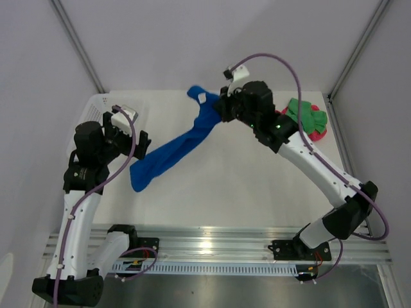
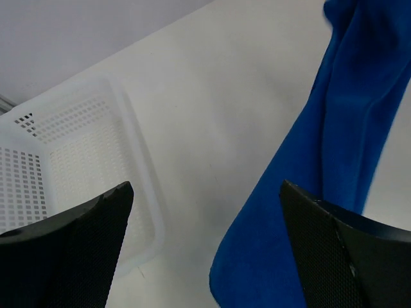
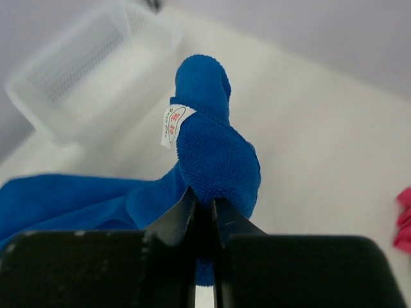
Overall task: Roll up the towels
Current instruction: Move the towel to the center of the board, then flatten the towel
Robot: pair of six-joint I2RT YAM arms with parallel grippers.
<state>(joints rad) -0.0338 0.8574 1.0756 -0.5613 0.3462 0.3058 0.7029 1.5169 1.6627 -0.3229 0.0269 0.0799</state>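
Pinching blue towel (image 1: 172, 152), right hand (image 3: 202, 200) clamped; left hand (image 2: 205, 189) spread wide; white table (image 1: 244, 186), grey walls (image 1: 192, 38).

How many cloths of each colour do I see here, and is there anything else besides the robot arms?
Royal blue microfibre cloth: 1
Bright green microfibre cloth: 1
Pink-red microfibre cloth, partly under the green one: 1
White plastic mesh basket: 1
Total: 4
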